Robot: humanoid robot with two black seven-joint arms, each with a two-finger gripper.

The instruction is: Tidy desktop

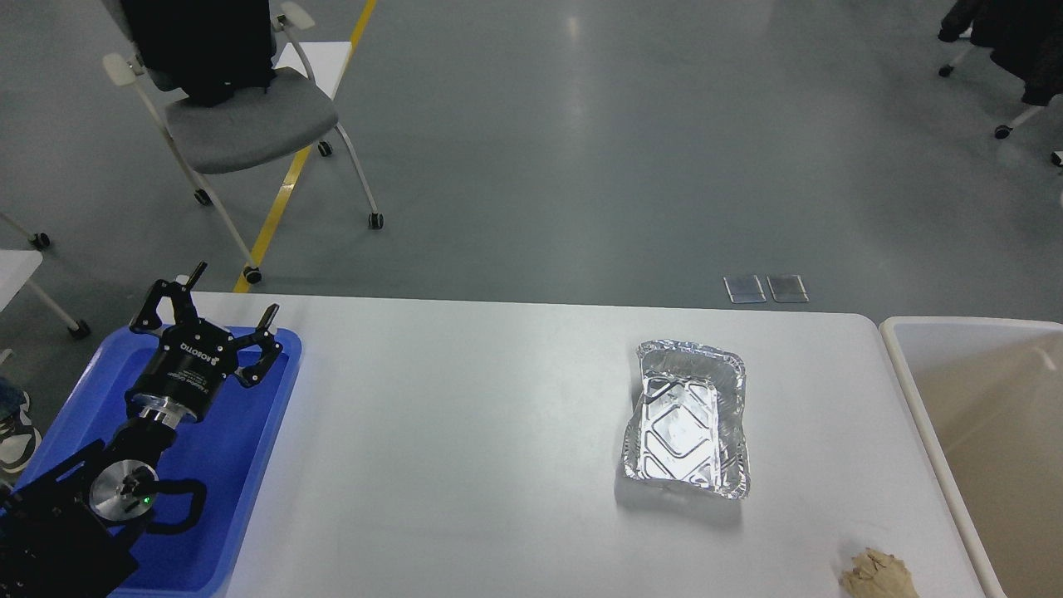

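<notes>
The table has a smooth white top with a soft, half-matt sheen. To the right of its middle, the foil container is thin silver metal, very shiny, with a crinkled rim and pressed lines in its bottom. Right of the container, off the table's end, the bin looks like smooth beige plastic. Near the container, at the table's front edge, a crumpled scrap looks like rough brown paper. At the table's left end, the tray is glossy blue plastic. Above it, the left tool is matt black with a bright metal ring.
</notes>
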